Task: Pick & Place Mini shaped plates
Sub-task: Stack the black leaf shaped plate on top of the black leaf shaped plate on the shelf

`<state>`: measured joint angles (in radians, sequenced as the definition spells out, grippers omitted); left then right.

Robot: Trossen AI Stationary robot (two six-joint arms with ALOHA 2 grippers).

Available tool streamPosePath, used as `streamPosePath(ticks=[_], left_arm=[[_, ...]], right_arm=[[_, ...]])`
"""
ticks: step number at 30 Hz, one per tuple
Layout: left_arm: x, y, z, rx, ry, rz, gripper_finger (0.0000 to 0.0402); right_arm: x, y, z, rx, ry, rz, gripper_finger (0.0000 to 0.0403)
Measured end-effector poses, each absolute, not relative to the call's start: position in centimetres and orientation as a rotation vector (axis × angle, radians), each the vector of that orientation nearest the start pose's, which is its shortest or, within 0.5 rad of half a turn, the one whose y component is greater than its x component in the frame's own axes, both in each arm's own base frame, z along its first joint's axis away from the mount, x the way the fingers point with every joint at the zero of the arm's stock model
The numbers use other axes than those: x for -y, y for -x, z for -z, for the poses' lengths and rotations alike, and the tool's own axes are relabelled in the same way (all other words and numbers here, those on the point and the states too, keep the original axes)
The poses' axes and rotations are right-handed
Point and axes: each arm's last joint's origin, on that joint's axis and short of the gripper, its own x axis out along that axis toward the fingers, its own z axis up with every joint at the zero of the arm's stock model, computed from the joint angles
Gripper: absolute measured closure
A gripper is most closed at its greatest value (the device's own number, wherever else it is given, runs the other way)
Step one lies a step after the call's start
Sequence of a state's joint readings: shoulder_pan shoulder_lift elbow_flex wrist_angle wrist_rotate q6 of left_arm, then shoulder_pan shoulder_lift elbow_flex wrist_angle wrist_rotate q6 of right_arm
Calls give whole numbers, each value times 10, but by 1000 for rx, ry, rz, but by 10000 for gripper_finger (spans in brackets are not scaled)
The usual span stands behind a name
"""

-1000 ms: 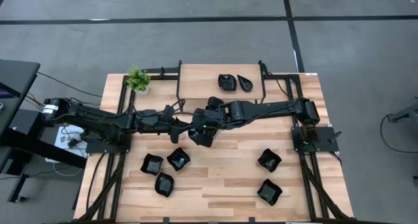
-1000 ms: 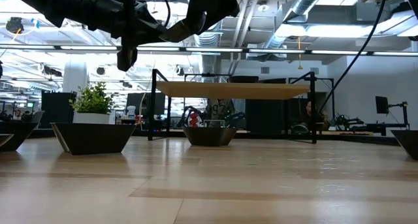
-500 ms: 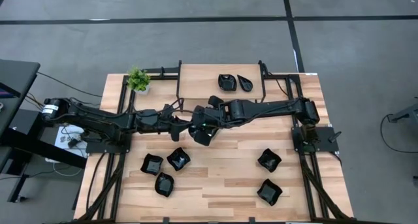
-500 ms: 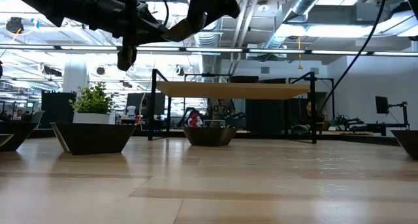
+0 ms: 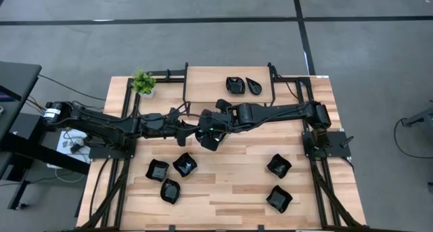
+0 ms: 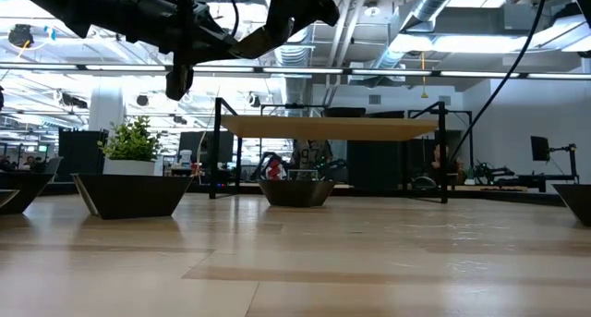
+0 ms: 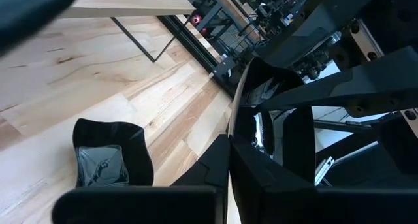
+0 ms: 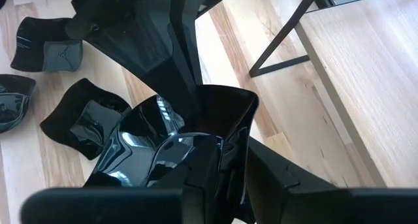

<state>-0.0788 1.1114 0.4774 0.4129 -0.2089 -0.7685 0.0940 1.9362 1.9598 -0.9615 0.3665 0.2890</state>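
A glossy black mini plate hangs in the air above the middle of the table, caught between both arms: the left gripper has its fingers pinched together on the plate's thin rim (the left wrist view shows the rim edge-on between them), and the right gripper has its fingers still partly open around the opposite side of the same dish. The two grippers meet just in front of the raised wooden shelf, well above the tabletop. Below them, toward the front left of the table, three more black plates lie close together, and two others sit apart on the front right. On the shelf rest a roundish plate and a teardrop-shaped plate, just beside each other. A small green potted plant stands at the table's rear left corner, beside the shelf's frame.
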Motion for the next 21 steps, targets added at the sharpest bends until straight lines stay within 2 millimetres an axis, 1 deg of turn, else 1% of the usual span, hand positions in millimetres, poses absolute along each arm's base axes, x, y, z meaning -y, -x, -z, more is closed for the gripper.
streamPosePath(ticks=[12,15,21], left_arm=[[12,-229,-223,-152,733,-204,388],[12,-230,-223,-150,734,-203,389],[12,-230,-223,-147,734,-202,390]], right_arm=[[-29,-413,-340,-867,-53,381,343],[-28,-413,-340,-867,-53,381,357],[-28,-413,-340,-862,-55,381,397]])
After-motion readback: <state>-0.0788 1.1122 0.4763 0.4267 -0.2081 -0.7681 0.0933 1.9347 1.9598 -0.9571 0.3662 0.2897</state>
